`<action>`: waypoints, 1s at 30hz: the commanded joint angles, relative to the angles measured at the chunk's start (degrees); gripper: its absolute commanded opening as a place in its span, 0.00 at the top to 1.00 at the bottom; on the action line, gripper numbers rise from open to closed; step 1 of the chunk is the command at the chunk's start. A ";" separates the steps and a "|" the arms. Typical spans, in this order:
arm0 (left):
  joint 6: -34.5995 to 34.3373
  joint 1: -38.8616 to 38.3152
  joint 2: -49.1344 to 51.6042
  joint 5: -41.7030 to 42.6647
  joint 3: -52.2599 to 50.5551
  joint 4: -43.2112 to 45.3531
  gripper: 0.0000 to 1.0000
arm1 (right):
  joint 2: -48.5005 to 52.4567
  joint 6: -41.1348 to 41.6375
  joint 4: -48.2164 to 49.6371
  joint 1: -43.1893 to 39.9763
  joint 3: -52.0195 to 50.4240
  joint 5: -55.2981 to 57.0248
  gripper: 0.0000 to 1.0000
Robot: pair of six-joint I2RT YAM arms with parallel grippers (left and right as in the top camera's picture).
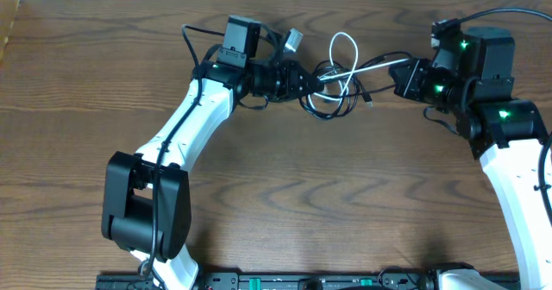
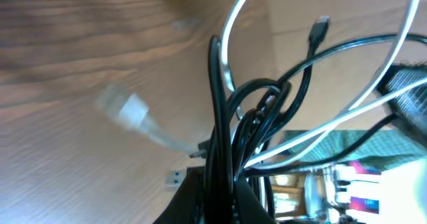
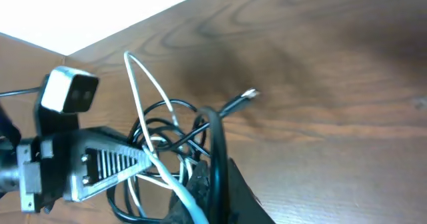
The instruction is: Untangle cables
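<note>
Left gripper [image 1: 309, 83] clenched on black cable [image 1: 330, 115], right gripper [image 1: 398, 66] on white cable [image 1: 366, 68]. Between them, loops interlaced; separation not yet done.

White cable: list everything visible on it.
The white cable is a thin, smooth, plastic-looking cord. One stretch runs straight and taut into the shut right fingers. Another arches in an open loop above the black cable, and it threads through that cable's coils close to the shut left fingers. A pale plug end, apparently its own, shows beyond them, blurred in the left wrist view.
</note>
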 commanded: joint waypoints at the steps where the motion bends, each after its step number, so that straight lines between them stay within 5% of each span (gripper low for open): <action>1: 6.47 2.95 1.42 -21.42 -1.31 -5.38 0.92 | -2.62 1.38 1.11 -4.17 1.05 9.88 0.99; 8: 6.43 2.80 1.42 -38.32 -1.31 -11.23 0.93 | -3.80 2.78 1.44 -6.54 1.49 4.98 0.99; 16: 6.47 2.80 1.42 -35.12 -1.31 -11.30 0.92 | -3.69 2.08 0.28 -6.27 1.86 -0.15 0.99; 17: 6.47 2.80 1.44 -34.07 -1.31 -11.30 0.93 | -3.41 1.88 -0.22 -6.08 1.86 0.63 0.95; 20: 7.21 2.80 1.42 -28.09 -1.31 -11.45 0.93 | -1.70 1.62 -1.46 -6.03 1.86 2.99 0.43; 22: 7.37 2.80 1.42 -23.10 -1.31 -13.44 0.93 | 0.02 1.49 -1.79 -6.03 1.86 4.76 0.23; 25: 7.39 2.80 1.42 -19.06 -1.31 -18.40 0.93 | 3.13 -0.85 -1.84 -6.01 1.86 4.52 0.16; 30: 11.50 2.80 1.42 -5.07 -1.31 -19.80 0.92 | 8.44 -7.32 -0.26 -4.15 1.86 -8.22 0.21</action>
